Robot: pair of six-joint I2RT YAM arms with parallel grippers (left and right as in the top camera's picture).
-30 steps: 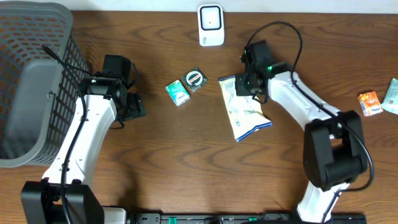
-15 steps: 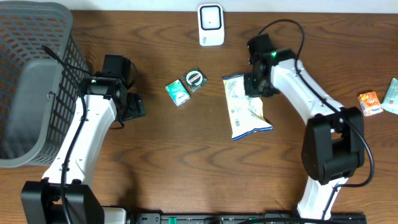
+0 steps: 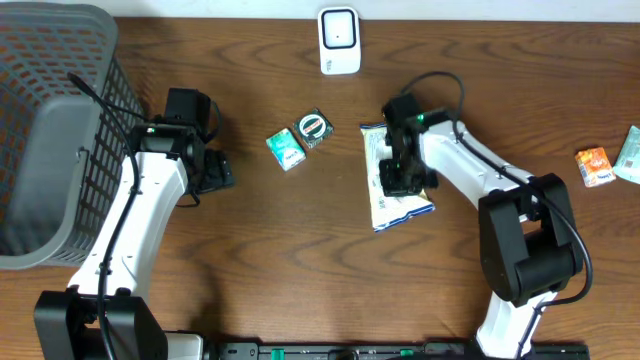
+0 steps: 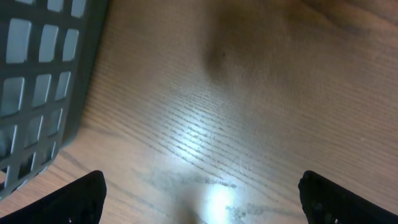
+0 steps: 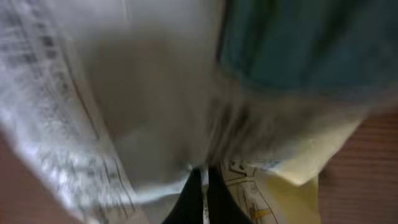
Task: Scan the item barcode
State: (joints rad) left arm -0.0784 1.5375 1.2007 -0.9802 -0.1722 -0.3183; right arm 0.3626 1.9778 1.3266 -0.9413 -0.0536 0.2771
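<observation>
- Right claw (image 5: 202, 190): the wrist view showed its fingertips pressed together, low against the snack bag (image 5: 93, 93). The bag filled the lens and was blurred. I could not tell whether a fold of film was caught between the tips or whether they were only bearing on it.
- From overhead the right claw (image 3: 403, 178) sat over the middle of the snack bag (image 3: 395, 208). The bag lay flat on the surface (image 3: 300, 250), long axis roughly toward me, its printed panel facing up.
- My read: the claw was that low because a flat, limp bag gives no edge to grab unless the tips dig in at the film.
- The scanner (image 3: 339, 40) stood at the far edge of the surface, up and to the left of the bag and well apart from it. No barcode had been presented to it yet. I could not find the barcode in the blur.
- Two small packets, one green (image 3: 286, 150) and one dark (image 3: 313, 128), lay touching between the bag and the left arm.
- Left claw (image 3: 215, 170): spread wide and holding nothing. Its wrist view showed the left claw (image 4: 202, 199) over bare wood, beside the wall of the basket (image 4: 43, 74). I judged it parked out of the way.
- An orange packet (image 3: 594, 166) lay at the far right, untouched.
</observation>
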